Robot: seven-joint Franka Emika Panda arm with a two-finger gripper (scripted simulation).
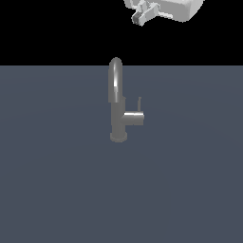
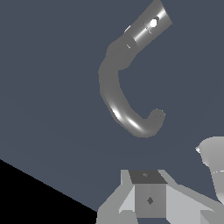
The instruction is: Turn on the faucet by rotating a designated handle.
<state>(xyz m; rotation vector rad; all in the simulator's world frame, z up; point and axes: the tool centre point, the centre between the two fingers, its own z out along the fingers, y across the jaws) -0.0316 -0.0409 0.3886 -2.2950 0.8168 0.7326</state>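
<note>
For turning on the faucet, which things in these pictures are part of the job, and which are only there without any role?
Part of the job:
- the faucet
- the handle, a short stub on the exterior view's right of the faucet body, with a thin pin at its end
- the gripper, high above the faucet, touching nothing

Only there:
- the grey surface that the faucet stands on

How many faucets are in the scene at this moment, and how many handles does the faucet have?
1 faucet, standing upright on the grey surface mid-frame in the exterior view. 1 handle, jutting from its body toward the exterior view's right, with a thin pin at its end. No other handle shows in either view.
</note>
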